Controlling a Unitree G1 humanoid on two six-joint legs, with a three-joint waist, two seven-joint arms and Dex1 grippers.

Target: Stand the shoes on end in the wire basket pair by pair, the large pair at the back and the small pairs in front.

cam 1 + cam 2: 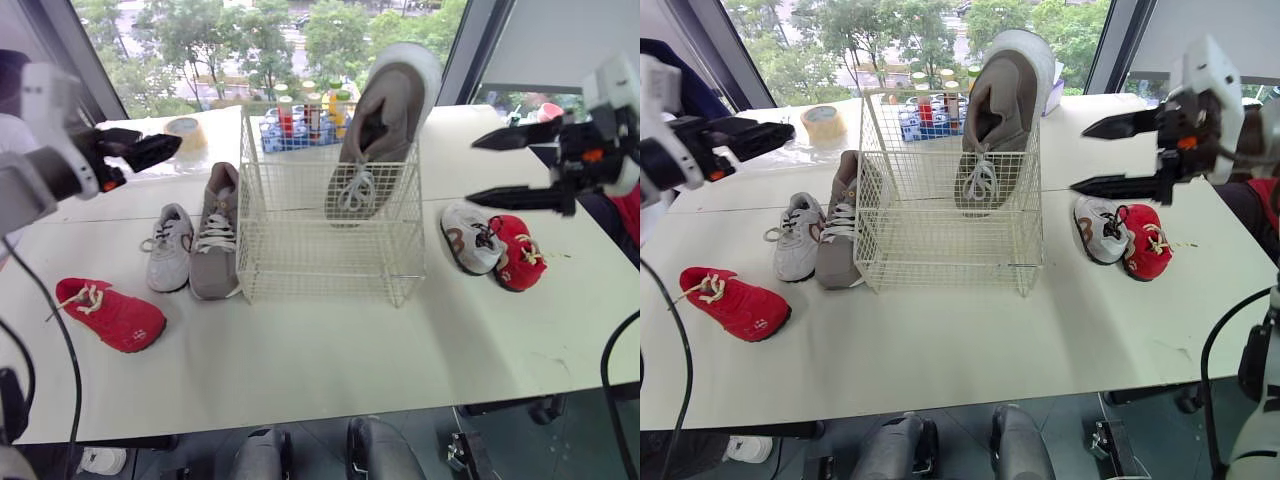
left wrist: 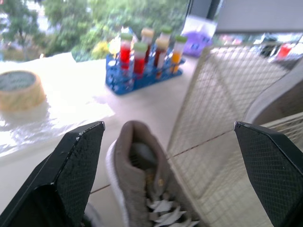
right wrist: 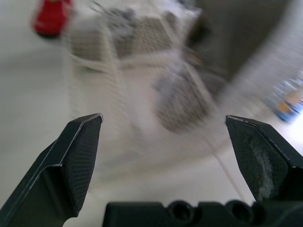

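Note:
A white wire basket (image 1: 330, 250) stands mid-table. One large grey shoe (image 1: 380, 130) stands on end in its back right, heel up above the rim. Its mate (image 1: 215, 235) lies flat just left of the basket, beside a small white shoe (image 1: 170, 248). A small red shoe (image 1: 110, 313) lies further left, toward the front. To the basket's right lie a small white shoe (image 1: 470, 238) and a small red shoe (image 1: 518, 252), touching. My left gripper (image 1: 165, 150) hovers open behind the left shoes. Over the right-hand pair my right gripper (image 1: 473, 168) hangs open and empty.
A roll of tape (image 1: 186, 130) and a blue rack of small bottles (image 1: 300, 125) sit behind the basket near the window. The table's front edge (image 1: 330, 410) runs below the basket, with chair bases under it.

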